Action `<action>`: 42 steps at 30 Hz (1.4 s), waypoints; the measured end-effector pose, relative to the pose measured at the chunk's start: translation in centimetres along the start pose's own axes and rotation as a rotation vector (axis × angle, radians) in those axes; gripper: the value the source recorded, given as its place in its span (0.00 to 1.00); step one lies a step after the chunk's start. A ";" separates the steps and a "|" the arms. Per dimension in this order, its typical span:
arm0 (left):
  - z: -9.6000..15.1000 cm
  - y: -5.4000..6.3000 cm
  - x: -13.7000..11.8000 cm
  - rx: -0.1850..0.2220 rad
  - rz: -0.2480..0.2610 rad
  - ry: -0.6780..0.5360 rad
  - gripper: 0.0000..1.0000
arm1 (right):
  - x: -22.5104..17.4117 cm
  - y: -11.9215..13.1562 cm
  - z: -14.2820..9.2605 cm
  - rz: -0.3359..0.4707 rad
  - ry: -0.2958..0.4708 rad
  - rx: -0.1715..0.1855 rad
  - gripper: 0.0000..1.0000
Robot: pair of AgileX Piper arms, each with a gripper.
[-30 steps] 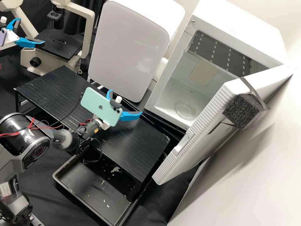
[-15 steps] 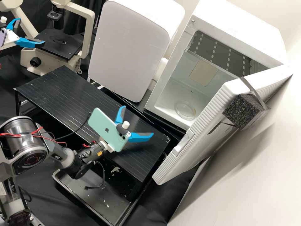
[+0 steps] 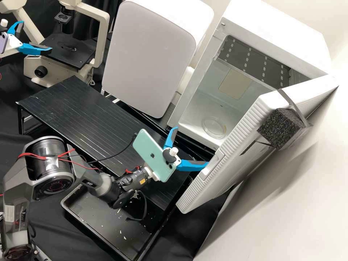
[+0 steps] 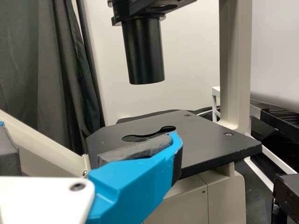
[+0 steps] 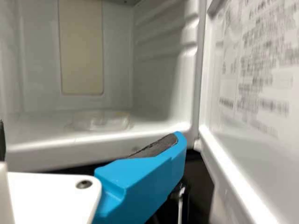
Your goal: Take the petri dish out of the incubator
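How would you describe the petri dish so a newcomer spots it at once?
Find the white incubator whose ribbed door stands open with a dark foam block on it. Inside, on the floor, near the front edge, lies the petri dish: round, shallow and clear, unlike the beige rectangular panel on the wall behind.

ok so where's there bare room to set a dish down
Widest: the black platform's stretch between the microscope and the right gripper. The incubator floor also has bare surface around the petri dish. Crowded: the platform's end by the incubator door, with the right gripper over it.
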 end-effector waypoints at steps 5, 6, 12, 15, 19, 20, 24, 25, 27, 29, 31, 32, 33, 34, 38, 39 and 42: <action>0.0 0.0 0.0 0.000 0.000 0.000 1.00 | 2.6 0.5 -0.2 -0.011 -0.009 -0.002 1.00; 0.0 0.0 0.0 0.000 0.000 0.000 1.00 | 3.3 0.3 -0.4 -0.023 -0.011 0.003 1.00; 0.0 0.0 0.0 0.000 0.000 0.000 1.00 | 6.2 -0.8 -0.2 -0.079 -0.044 0.007 1.00; 0.0 0.0 0.0 0.000 0.000 0.000 1.00 | 7.5 -1.6 0.2 -0.120 -0.069 -0.005 1.00; 0.0 0.0 0.0 0.000 0.000 0.000 1.00 | 8.9 -1.9 0.9 -0.127 -0.073 -0.005 1.00; 0.0 0.0 0.0 0.000 0.000 0.000 1.00 | 9.1 -1.9 0.9 -0.126 -0.073 -0.007 1.00; 0.0 0.0 0.0 0.000 0.000 0.000 1.00 | 9.9 -1.9 1.2 -0.127 -0.079 -0.007 1.00; 0.0 0.0 0.0 0.000 0.000 0.000 1.00 | 10.1 -1.9 1.2 -0.132 -0.078 -0.002 1.00; 0.0 0.0 0.0 0.000 0.000 0.000 1.00 | 10.4 -2.0 1.3 -0.137 -0.075 0.008 1.00; 0.0 0.0 0.0 0.000 0.000 0.000 1.00 | 10.6 -2.1 1.3 -0.156 -0.081 0.009 1.00; 0.0 0.0 0.0 0.000 0.000 0.000 1.00 | 10.8 -2.0 1.0 -0.170 -0.070 0.004 1.00; 0.0 0.0 0.0 0.000 0.000 0.000 1.00 | 10.9 -1.9 1.0 -0.176 -0.068 -0.001 1.00; 0.0 0.0 0.0 0.000 0.000 0.000 1.00 | 11.0 -1.9 0.9 -0.180 -0.066 0.001 1.00; 0.0 0.0 0.0 0.000 0.000 0.000 1.00 | 11.1 -1.8 0.8 -0.187 -0.067 -0.002 1.00; 0.0 0.0 0.0 0.000 0.000 0.000 1.00 | 11.8 -1.3 0.4 -0.193 -0.073 -0.023 1.00; 0.0 0.0 0.0 0.000 0.000 0.000 1.00 | 11.9 -1.2 0.4 -0.197 -0.077 -0.031 1.00; 0.0 0.0 0.0 0.000 0.000 0.000 1.00 | 12.3 -1.0 0.3 -0.202 -0.080 -0.047 1.00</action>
